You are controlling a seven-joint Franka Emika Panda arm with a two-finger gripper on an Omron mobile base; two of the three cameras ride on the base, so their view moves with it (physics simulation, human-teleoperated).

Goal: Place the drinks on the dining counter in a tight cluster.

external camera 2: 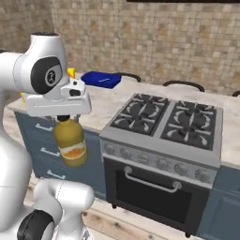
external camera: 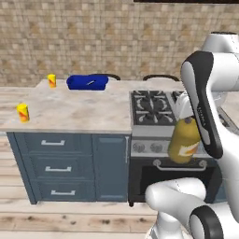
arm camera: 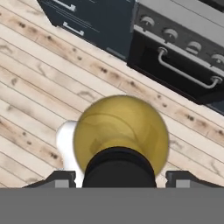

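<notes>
Landmark: stove, set into the counter.

Far left of the stove: a yellow cup at the counter's near edge; a second cup at the back edge. Both look like drinks for this task.

Nearer the stove, at the back: flat blue object lying on the top. Identity unclear.

In front of the stove, level with its knobs: amber bottle hanging upright under the gripper, over the wood floor, clear of the counter. Fingers are closed around the black cap, one on each side; the bottle is held at the neck.

Other two drinks look to be the yellow cups.

Step in hand (judged): carry the bottle to the counter top left of the stove.

To do well:
- Lift the base above the counter edge before moving across.
- Neck grip lets the body swing; move slowly and keep it vertical.
- Choose open stone between the cups and the stove, close to the cups.
- Lower until the base sits flat, then release.
</notes>
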